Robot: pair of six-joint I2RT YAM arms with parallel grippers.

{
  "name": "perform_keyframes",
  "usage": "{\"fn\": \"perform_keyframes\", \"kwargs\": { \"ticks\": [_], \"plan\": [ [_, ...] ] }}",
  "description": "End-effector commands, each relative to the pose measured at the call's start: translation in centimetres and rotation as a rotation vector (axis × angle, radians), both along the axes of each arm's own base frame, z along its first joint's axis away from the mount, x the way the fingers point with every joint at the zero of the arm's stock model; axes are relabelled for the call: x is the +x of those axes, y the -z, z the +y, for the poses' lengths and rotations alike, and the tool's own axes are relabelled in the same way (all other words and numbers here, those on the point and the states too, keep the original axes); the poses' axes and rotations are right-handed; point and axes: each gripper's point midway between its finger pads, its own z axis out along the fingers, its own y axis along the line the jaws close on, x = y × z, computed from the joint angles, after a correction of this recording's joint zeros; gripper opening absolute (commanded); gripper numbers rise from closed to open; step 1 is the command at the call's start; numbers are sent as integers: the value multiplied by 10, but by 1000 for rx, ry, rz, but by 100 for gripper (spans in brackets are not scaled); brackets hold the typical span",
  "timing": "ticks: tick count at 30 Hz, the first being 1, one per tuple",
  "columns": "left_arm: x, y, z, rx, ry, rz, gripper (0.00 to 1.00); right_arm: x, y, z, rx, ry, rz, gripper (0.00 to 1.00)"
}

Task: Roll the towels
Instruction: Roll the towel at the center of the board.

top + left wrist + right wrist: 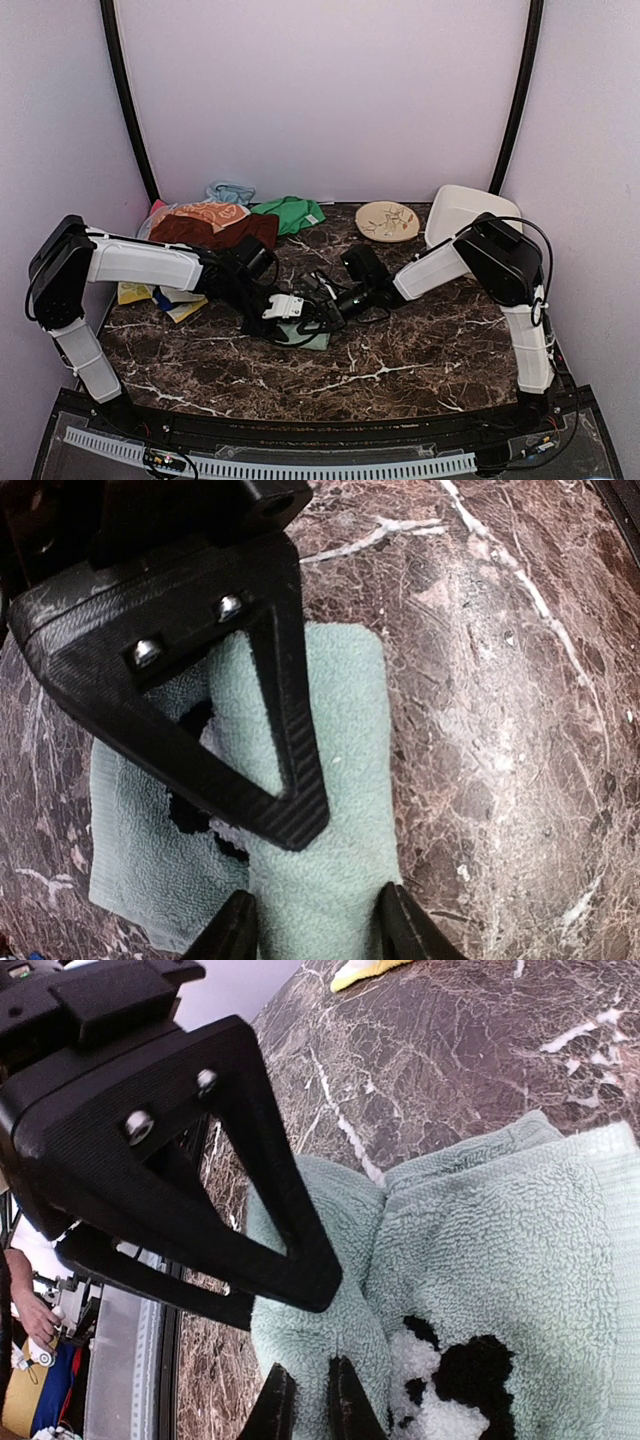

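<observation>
Toward the far left corner of the table (430,350) loose towels are heaped, a maroon towel (215,232) in front and a bright green towel (292,213) beside it along the far edge.

Near the table's middle lies the mint-green towel (345,710), one long side turned up into a thick roll. The rest lies flat and shows a black-and-white motif.

The left pincer (320,932) straddles that roll, its tips part-way apart on both sides, not yet gripping it. The right pincer (312,1405) sits at the same roll with its tips nearly together. Whether a layer of cloth is nipped between them I cannot tell.

The terry looks light, soft and limp, and likely to spring open. It is best held at both ends of the roll, low against the table.

From above, the arms hide most of this towel. Both wrist views show the fingertips at the bottom edge.
</observation>
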Motion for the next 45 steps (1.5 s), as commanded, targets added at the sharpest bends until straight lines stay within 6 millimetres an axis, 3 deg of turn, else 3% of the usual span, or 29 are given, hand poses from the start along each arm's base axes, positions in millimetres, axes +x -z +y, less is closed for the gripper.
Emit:
{"fn": "perform_keyframes", "kwargs": {
  "ticks": [1,5,11,14,16,19,22,25,31,35,36,37,38,42,44,45],
  "plan": [
    [-23,-15,-2,-4,39,49,46,-2,69,-35,-218,117,141,4],
    [-39,-1,9,50,42,83,47,0,66,-33,-206,122,137,4],
    [7,9,2,40,-60,-126,45,-5,69,-37,-208,117,153,4],
    [9,14,-1,42,-44,-127,45,-6,70,-39,-210,116,157,4],
    [10,22,-2,63,-40,-111,37,-6,69,-39,-209,117,155,5],
    [7,28,-3,68,-34,-33,18,-3,65,-39,-205,130,127,8],
    [2,26,-1,52,-49,101,8,6,52,-40,-173,162,60,15],
    [-3,21,3,32,-71,245,3,15,26,-40,-87,191,-40,23],
    [-42,19,19,110,-51,517,0,27,-25,-50,11,228,-282,32],
    [-55,19,31,167,-72,567,0,29,-39,-71,-23,263,-417,38],
    [-57,20,34,188,-85,573,0,30,-44,-77,-36,270,-463,54],
    [-58,20,36,203,-92,581,0,29,-47,-85,-52,281,-509,94],
    [-60,21,38,216,-99,591,0,30,-54,-94,-57,306,-567,99],
    [-63,26,37,255,-112,631,0,52,-103,-141,-83,566,-832,100],
    [-64,33,35,277,-111,659,0,71,-140,-178,-39,878,-874,100],
    [-62,36,34,284,-112,664,0,83,-150,-204,-44,1081,-805,100]
  ]
}}
